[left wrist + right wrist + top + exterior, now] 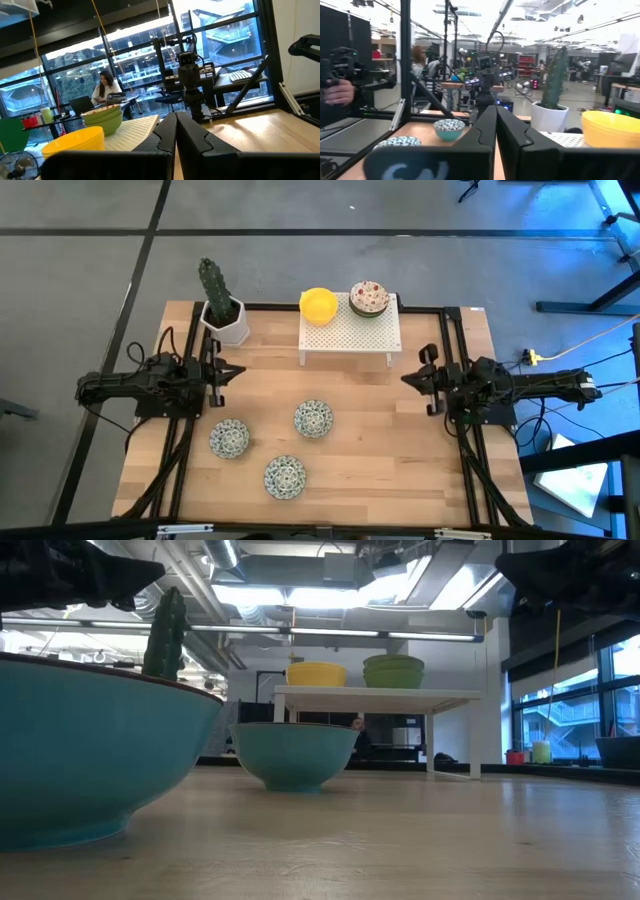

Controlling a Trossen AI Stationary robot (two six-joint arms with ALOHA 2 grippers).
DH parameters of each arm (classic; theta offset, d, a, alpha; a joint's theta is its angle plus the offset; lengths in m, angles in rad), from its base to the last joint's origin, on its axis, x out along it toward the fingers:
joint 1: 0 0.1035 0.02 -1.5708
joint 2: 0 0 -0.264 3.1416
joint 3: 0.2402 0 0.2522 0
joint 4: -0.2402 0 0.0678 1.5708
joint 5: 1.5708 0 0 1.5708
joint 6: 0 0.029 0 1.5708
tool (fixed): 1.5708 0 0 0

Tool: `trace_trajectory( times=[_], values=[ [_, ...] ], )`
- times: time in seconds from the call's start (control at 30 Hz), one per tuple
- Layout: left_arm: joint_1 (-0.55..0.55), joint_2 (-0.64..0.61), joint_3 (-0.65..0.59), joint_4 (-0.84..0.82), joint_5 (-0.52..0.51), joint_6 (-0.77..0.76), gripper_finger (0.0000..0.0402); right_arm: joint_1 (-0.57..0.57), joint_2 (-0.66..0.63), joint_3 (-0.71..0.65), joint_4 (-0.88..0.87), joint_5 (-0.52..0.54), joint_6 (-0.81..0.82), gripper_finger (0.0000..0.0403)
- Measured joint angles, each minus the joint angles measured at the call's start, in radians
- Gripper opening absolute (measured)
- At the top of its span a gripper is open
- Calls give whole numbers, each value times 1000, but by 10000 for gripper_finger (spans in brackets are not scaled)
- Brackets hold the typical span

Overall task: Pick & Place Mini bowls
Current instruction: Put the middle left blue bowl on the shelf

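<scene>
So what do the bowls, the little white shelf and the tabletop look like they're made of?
Patterned bowls: likely glazed ceramic, printed blue-green inside, glossy teal outside in the low view. Yellow bowl: smooth and plain, plastic or glazed ceramic, can't tell. Shelf: white sheet with a grid of holes, probably painted metal. Tabletop: pale wood, visible plank grain, matte.
</scene>
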Motion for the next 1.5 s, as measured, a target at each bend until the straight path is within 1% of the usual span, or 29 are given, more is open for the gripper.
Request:
trace_trajectory(
  times=[0.1, 0.17, 0.23, 0.33, 0.53, 0.67, 0.8, 0.87, 1.0, 1.1, 1.2, 1.4, 1.5],
  values=[
    [0, 0, 0, -3, 0, 5, 8, 0, 0, 0, -2, 17, 1, 14],
    [0, 0, 0, -18, 1, -52, 8, 0, 0, 0, -13, 23, 2, 14],
    [0, 1, 0, -37, 25, -93, 8, 0, 1, 0, -24, 23, 5, 14],
    [0, 17, 0, -46, 60, -101, 3, 0, 1, 0, -30, 23, 14, 14],
    [0, 77, 0, -32, 72, -106, 3, 0, 1, 0, -30, 24, 4, 14],
    [0, 135, 15, -16, 130, -160, 1, 0, 0, 0, -38, 24, 5, 14],
    [-21, 190, 63, 11, 235, -209, 3, 0, 0, 0, -36, 25, -1, 14],
    [-46, 209, 72, 6, 237, -238, 2, 0, 0, 1, -27, 28, -12, 14],
    [-103, 243, 88, 4, 187, -339, 2, 0, 0, 1, -31, 27, -25, 14],
    [-140, 281, 113, -48, 143, -452, 3, 0, 0, 1, -57, 26, -18, 14],
    [-175, 326, 152, -162, 78, -533, 1, 0, 0, 1, -60, 26, -24, 14],
    [-218, 450, 253, -424, -162, -649, 3, 0, 0, 1, -51, 24, -24, 14],
    [-249, 504, 294, -533, -207, -671, 4, 0, 0, 1, -40, 39, -55, 13]
  ],
)
